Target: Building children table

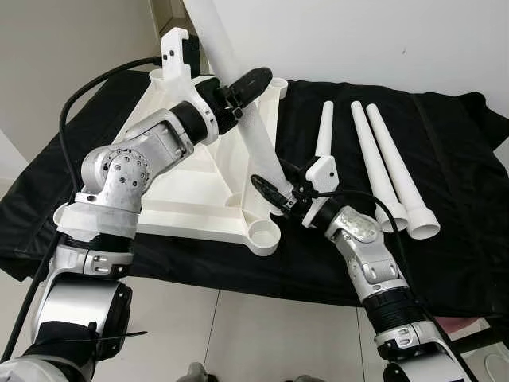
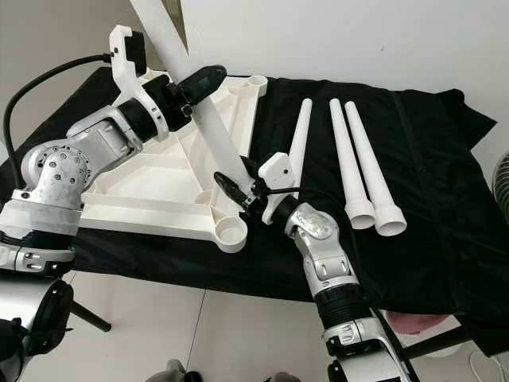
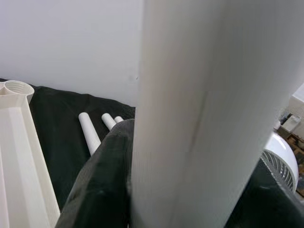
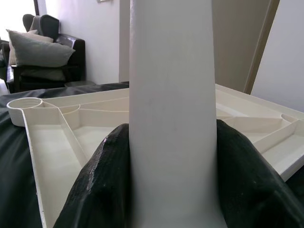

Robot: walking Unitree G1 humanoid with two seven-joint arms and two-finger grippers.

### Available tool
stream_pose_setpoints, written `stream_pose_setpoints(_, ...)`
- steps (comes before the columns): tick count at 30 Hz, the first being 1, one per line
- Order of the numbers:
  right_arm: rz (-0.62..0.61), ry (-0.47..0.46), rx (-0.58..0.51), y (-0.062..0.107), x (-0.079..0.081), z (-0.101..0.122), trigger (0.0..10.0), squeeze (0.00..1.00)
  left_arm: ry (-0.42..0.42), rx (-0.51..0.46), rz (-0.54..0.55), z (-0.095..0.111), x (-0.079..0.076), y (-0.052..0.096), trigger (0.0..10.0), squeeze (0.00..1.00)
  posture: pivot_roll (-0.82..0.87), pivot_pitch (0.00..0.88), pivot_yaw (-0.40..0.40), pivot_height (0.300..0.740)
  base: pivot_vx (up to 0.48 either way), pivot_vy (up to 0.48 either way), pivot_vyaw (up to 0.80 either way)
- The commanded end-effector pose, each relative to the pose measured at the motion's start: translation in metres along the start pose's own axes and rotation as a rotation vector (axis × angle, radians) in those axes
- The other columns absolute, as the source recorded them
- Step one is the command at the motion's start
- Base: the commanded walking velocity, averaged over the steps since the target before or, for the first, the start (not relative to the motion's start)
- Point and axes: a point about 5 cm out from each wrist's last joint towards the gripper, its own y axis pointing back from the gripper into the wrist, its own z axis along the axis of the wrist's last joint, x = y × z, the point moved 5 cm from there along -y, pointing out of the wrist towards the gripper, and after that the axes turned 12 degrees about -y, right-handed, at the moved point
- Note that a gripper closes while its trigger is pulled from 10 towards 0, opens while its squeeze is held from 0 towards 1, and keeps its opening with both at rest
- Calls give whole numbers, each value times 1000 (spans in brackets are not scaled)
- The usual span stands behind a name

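A white tabletop (image 1: 191,183) lies upside down on a black cloth, with round sockets at its corners. A long white leg (image 1: 256,135) slants over it, its lower end near the front right socket (image 1: 262,232). My left gripper (image 1: 242,86) is shut on the leg higher up, and my right gripper (image 1: 274,195) is shut on its lower end. In the wrist views the leg (image 3: 209,114) (image 4: 171,109) stands between black fingers (image 3: 102,190) (image 4: 99,180). Three more white legs (image 1: 382,159) lie side by side on the cloth to the right.
The black cloth (image 1: 445,239) covers a low surface against a white wall. Tiled floor (image 1: 238,334) lies in front of it. A dark armchair (image 4: 42,57) and a white fan (image 3: 285,161) stand farther off in the wrist views.
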Motion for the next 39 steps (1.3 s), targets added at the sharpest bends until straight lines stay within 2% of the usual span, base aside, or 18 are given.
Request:
stream_pose_setpoints(1, 11, 2, 30, 0, 2, -6, 10000, 0, -18, -117, -413, 20, -46, 5, 0, 0, -101, 42, 69, 740, 0, 0, 0)
stream_pose_setpoints(4, 13, -5, 25, -1, 2, -4, 10000, 0, -15, -118, -410, 21, -45, 5, 0, 0, -105, 46, 71, 740, 0, 0, 0)
stream_pose_setpoints(5, 15, -8, 23, 0, 2, -4, 10000, 486, -16, -118, -409, 21, -45, 5, 0, 0, -105, 46, 71, 740, 0, 0, 0)
stream_pose_setpoints(7, 16, -10, 21, 0, 2, -4, 10000, 486, -16, -118, -408, 21, -45, 5, 0, 0, -105, 46, 71, 740, 0, 0, 0)
stream_pose_setpoints(8, 18, -12, 19, 0, 2, -3, 10000, 1000, -15, -118, -408, 21, -44, 4, 0, 0, -107, 50, 72, 740, 0, 0, 0)
stream_pose_setpoints(14, 20, -8, 17, 1, 1, -1, 10000, 1000, -13, -117, -410, 22, -45, 4, 0, 0, -107, 50, 72, 740, 0, 0, 0)
stream_pose_setpoints(15, -13, 3, 30, 1, -3, -1, 10000, 1000, -53, -92, -385, 19, -42, 1, 6471, 0, -114, 58, 76, 740, 0, 0, 0)
stream_pose_setpoints(16, -20, 11, 39, 0, -4, -2, 10000, 1000, -73, -86, -367, 18, -41, 0, 10000, 0, -114, 58, 76, 740, 0, 0, 0)
stream_pose_setpoints(17, -20, 11, 39, 0, -4, -2, 10000, 1000, -73, -86, -367, 18, -41, 0, 10000, 0, -114, 58, 76, 740, 0, 0, 0)
stream_pose_setpoints(18, -29, 21, 49, -2, -5, 0, 10000, 0, -107, -86, -343, 19, -41, -3, 10000, 0, -114, 58, 76, 740, 0, 0, 0)
stream_pose_setpoints(20, -34, 22, 52, -2, -6, 0, 10000, 0, -116, -89, -339, 20, -41, -4, 10000, 0, -114, 58, 76, 740, 0, 0, 0)
stream_pose_setpoints(22, -43, 32, 60, -4, -7, 2, 10000, 0, -172, -80, -325, 20, -42, -6, 10000, 0, -114, 58, 76, 740, 0, 0, 0)
stream_pose_setpoints(23, -43, 32, 60, -4, -7, 2, 10000, 0, -172, -80, -325, 20, -42, -6, 10000, 0, -114, 58, 76, 740, 0, 0, 0)
stream_pose_setpoints(26, -71, 100, 113, -9, -11, 0, 10000, 0, -307, -65, -284, 17, -44, -8, 10000, 0, -129, 67, 82, 740, 0, 0, 0)
stream_pose_setpoints(29, -75, 110, 119, -11, -11, 1, 10000, 0, -348, -63, -278, 15, -46, -9, 10000, 0, -130, 69, 82, 740, 0, 0, 0)
stream_pose_setpoints(32, -93, 112, 129, -23, -7, 9, 10000, 0, -478, -34, -276, 7, -54, -11, 10000, 0, -132, 72, 80, 740, 0, 0, 0)
stream_pose_setpoints(35, -108, 117, 140, -32, -5, 19, 10000, 0, -533, -32, -283, 4, -59, -13, 10000, 0, -134, 77, 78, 740, 0, 0, 0)
stream_pose_setpoints(39, -112, 130, 149, -38, -4, 23, 10000, 0, -559, -34, -295, 3, -64, -14, 10000, 0, -134, 77, 78, 740, 0, 0, 0)
